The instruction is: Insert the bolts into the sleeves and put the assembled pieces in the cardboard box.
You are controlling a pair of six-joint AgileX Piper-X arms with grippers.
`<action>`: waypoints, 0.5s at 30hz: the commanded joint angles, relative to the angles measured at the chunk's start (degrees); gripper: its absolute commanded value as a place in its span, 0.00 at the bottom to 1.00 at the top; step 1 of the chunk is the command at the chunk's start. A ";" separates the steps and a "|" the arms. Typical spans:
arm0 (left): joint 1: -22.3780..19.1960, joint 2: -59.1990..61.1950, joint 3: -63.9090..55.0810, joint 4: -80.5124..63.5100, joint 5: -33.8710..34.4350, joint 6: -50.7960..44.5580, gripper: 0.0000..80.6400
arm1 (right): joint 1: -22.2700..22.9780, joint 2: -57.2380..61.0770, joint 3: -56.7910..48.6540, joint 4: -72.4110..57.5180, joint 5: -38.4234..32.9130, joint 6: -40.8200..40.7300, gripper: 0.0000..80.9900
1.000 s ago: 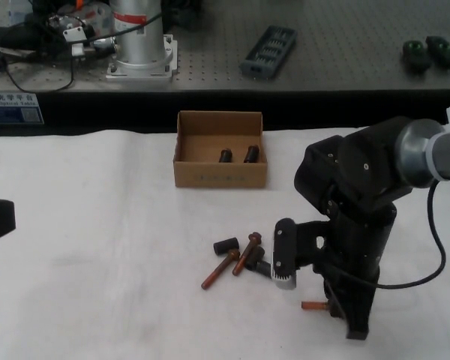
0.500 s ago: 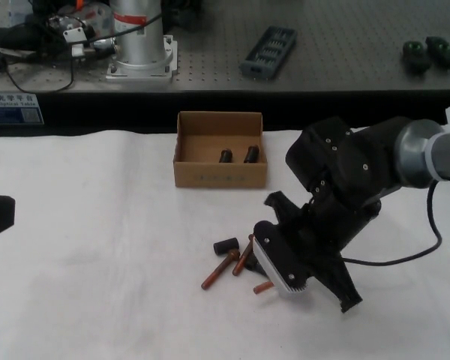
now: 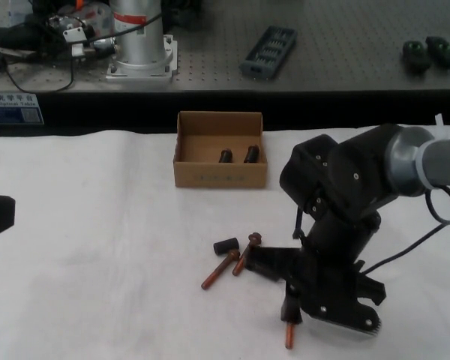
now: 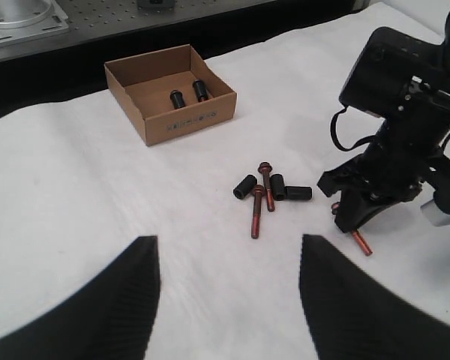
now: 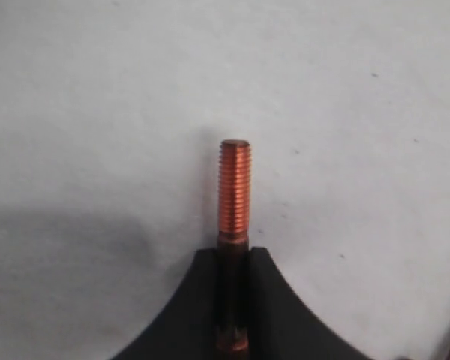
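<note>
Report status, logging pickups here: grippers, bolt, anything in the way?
Right gripper shut on bolt. Left gripper open, empty. Loose sleeves, bolts on cloth nearby.

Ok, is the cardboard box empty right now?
No, two dark pieces lie side by side on the floor of the cardboard box.

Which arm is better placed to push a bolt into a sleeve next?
Right: the right tool grips a bolt, threads sticking out, near the loose sleeves. The left tool is open and empty.
</note>
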 commanded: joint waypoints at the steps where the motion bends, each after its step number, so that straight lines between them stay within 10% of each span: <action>1: 0.10 -0.02 -0.32 -0.10 -0.44 0.75 0.51 | 0.04 -1.31 1.22 0.86 1.87 -1.35 0.03; 4: 0.10 -0.02 -0.32 -0.10 -0.44 0.75 0.51 | 0.04 -1.31 2.49 0.81 2.75 -1.35 0.03; 11: 0.10 -0.02 -0.32 -0.13 -0.44 0.62 0.51 | 0.04 -1.31 3.10 0.74 2.96 -1.35 0.52; 15: 0.10 -0.02 -0.32 -0.13 -0.44 0.62 0.51 | 0.04 -1.31 3.10 1.09 2.96 -0.46 0.53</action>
